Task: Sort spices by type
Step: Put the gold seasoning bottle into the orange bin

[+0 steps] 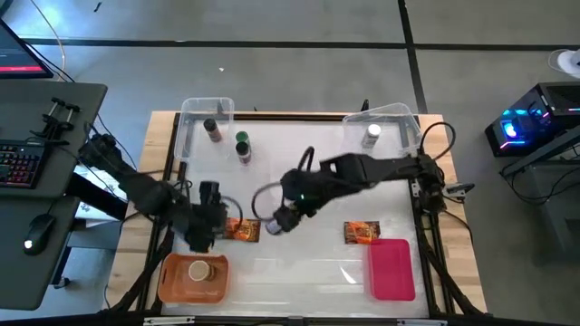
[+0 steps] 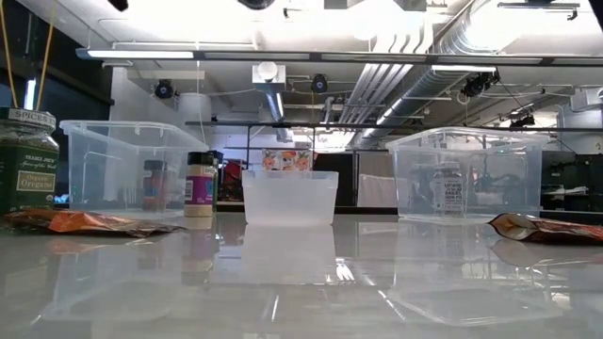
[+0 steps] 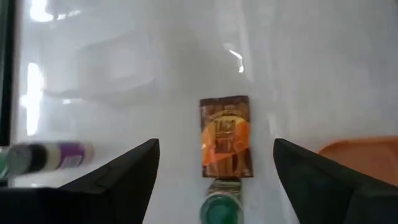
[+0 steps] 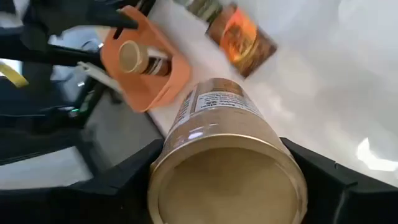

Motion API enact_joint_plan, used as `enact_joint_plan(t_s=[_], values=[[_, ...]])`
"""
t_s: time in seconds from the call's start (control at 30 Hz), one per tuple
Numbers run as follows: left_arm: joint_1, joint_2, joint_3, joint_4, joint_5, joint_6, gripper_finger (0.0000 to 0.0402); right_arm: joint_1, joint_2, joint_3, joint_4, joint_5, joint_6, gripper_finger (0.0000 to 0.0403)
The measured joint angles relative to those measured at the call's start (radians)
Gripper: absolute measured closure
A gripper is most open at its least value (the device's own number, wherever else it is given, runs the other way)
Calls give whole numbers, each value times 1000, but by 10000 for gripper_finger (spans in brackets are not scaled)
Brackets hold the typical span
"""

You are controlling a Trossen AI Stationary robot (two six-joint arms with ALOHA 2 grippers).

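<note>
My right gripper [image 4: 227, 186] clamps a tan-lidded spice jar [image 4: 227, 168] mid-table. My left gripper [image 3: 214, 180] stands open over a foil packet [image 3: 226, 135], holding nothing.

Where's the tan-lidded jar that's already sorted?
In the high view the tan-lidded jar is in the orange tray at the table's front left, just in front of the left gripper.

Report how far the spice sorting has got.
Done: a tan-lidded jar stands in the orange tray. In hand: the right end effector holds another jar. Left: two foil packets and a green-lidded jar on the table; the left end effector is open.
</note>
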Motion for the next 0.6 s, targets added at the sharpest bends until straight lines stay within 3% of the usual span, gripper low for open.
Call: enact_joint_plan(t_s=[0.23, 0.6], values=[[132, -2, 7, 122, 191, 6, 68, 109, 18, 0, 58, 327, -84, 130], [165, -39, 50, 325, 193, 166, 66, 118, 56, -1, 227, 356, -230, 130]])
